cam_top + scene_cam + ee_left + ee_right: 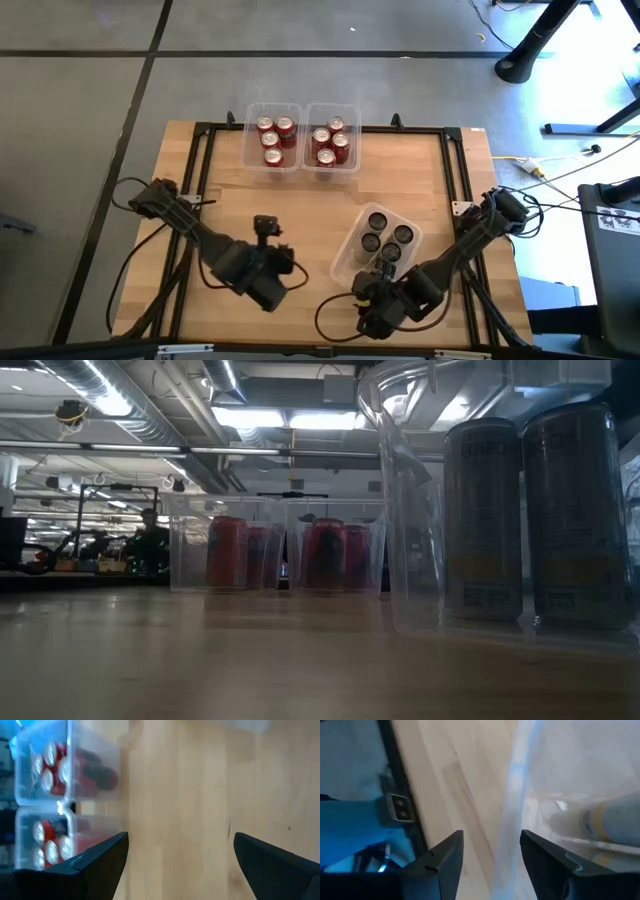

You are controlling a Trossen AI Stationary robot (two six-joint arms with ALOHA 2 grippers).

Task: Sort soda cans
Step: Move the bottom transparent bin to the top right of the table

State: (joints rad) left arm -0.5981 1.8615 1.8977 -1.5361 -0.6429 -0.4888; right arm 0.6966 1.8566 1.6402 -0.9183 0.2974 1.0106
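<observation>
Several dark grey soda cans [385,235] stand upright in a clear bin [342,258] near the table's front, right of centre; the low view shows two of them [520,520] close up. Red soda cans [275,140] fill two clear bins at the far edge [248,150] [357,160]. My right gripper [385,268] is at the near end of the dark-can bin, open, slanting down, with that bin's clear wall [512,820] between its fingers [491,837]; a grey can [620,820] lies beyond. My left gripper [266,228] hangs open over bare wood [180,840], holding nothing. My right gripper has one finger inside and one outside the near wall [510,795] of the dark-can bin, coming from above and the near side. The fingers are apart; I cannot tell whether either one touches the wall. The bin stands flat on the table.
A black frame [205,150] runs along the table's sides and far edge. Bare wood lies between the far bins and the near bin, and at the table's left. Cables trail off the right edge [545,170]. A person [150,540] sits far off in the room.
</observation>
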